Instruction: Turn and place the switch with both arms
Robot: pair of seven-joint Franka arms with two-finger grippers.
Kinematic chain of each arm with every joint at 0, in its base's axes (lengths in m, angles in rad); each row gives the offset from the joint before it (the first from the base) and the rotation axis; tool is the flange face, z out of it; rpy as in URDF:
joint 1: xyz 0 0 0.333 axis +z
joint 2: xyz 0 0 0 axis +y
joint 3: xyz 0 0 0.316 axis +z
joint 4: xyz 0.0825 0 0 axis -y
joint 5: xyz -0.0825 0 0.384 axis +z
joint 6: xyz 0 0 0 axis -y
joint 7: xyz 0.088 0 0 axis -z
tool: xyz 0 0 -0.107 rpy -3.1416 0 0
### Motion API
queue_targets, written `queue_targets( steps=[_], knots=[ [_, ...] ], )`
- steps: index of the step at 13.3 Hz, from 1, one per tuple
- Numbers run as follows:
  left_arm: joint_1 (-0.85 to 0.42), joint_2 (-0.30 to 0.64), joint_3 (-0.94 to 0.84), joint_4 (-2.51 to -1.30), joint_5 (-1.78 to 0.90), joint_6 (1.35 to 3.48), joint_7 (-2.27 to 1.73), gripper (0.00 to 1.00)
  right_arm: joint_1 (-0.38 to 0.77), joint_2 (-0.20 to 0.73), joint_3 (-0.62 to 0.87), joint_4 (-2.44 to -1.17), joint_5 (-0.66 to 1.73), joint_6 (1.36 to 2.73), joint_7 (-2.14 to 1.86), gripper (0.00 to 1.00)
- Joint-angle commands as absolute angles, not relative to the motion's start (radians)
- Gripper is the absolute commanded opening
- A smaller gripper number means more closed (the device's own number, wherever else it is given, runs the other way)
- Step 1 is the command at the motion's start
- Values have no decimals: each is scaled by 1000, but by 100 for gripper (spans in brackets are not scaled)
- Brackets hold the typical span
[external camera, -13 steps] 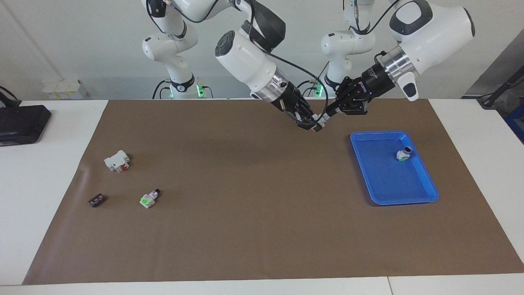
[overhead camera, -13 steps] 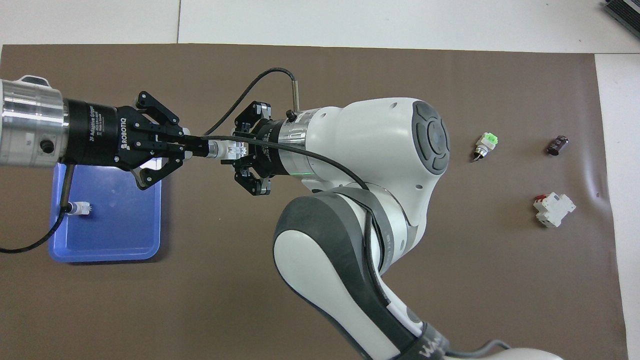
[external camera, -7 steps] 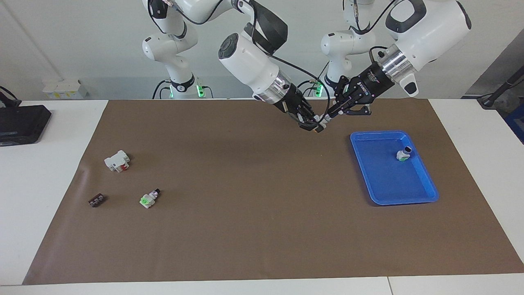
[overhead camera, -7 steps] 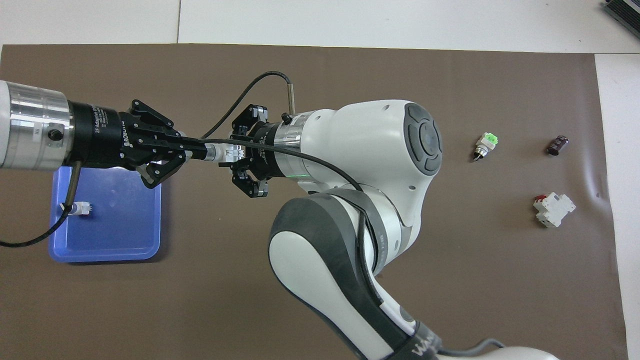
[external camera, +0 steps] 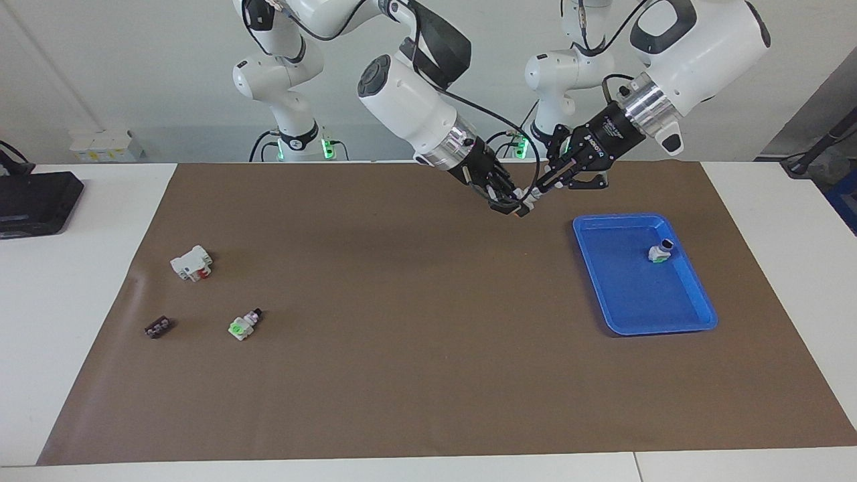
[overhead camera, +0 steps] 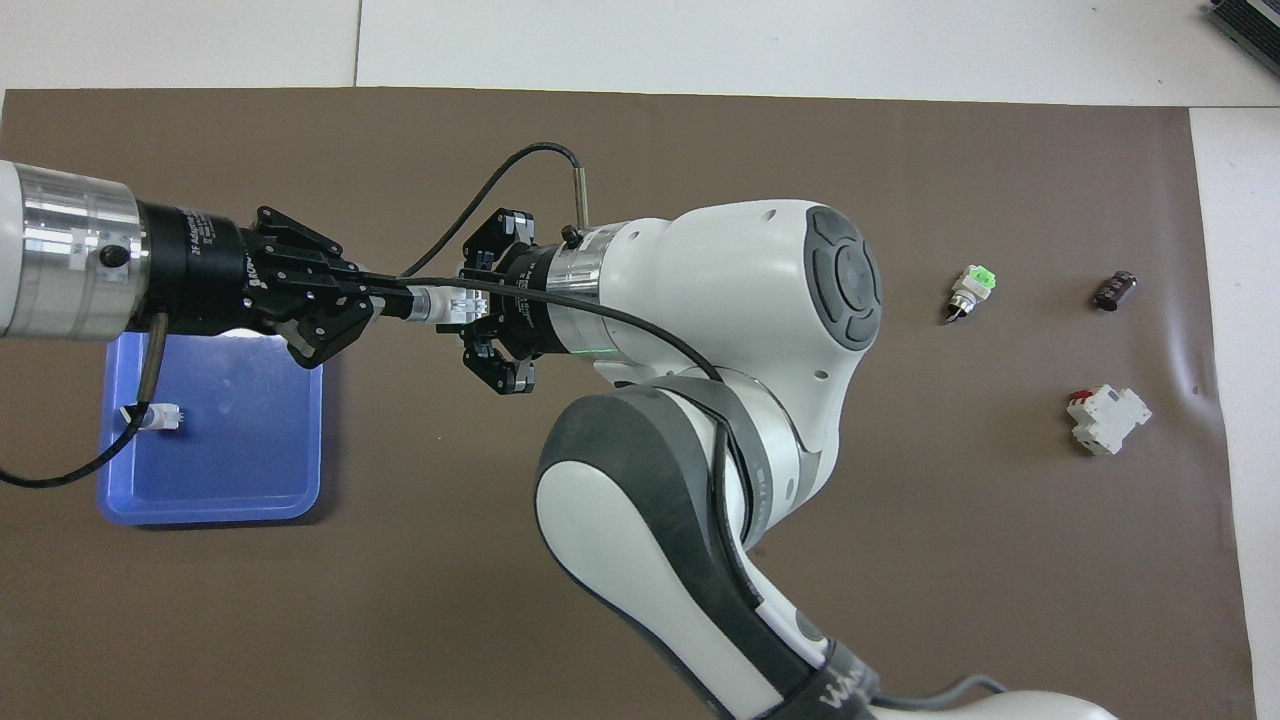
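Switch [external camera: 521,203] being gripped at both ends by clenched left tool [external camera: 539,189] and clenched right tool [external camera: 510,203], above mat beside blue tray [external camera: 696,323].

Tray [external camera: 696,314] lies toward the left arm's end of the counter [external camera: 402,402], one switch [external camera: 659,253] in it, other parts well apart toward the right arm's end.

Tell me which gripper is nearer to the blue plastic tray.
Left. The left gripper hangs over the brown mat just beside the blue plastic tray's corner away from the robot; the right gripper, meeting it there, sits slightly farther off.
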State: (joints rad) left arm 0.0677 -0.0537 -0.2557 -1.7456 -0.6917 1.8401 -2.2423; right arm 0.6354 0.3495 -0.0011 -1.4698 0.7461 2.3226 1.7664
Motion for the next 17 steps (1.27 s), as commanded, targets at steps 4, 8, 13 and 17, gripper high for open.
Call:
queue_targets(
  steps=[4, 8, 13, 17],
  knots=[
    [87, -54, -235, -1775, -586, 1916, -2412, 0, 624, 313, -2, -1477, 727, 2287, 1786, 0],
    [90, -61, -233, -1799, -558, 1916, -2574, 0, 624, 313, -2, -1477, 727, 2287, 1786, 0],
    [83, -72, -233, -1819, -517, 1916, -2726, 0, 624, 313, -2, -1477, 727, 2287, 1787, 0],
    [81, -72, -235, -1819, -499, 1928, -2726, 0, 624, 313, -2, -1477, 727, 2287, 1787, 0]
  ],
)
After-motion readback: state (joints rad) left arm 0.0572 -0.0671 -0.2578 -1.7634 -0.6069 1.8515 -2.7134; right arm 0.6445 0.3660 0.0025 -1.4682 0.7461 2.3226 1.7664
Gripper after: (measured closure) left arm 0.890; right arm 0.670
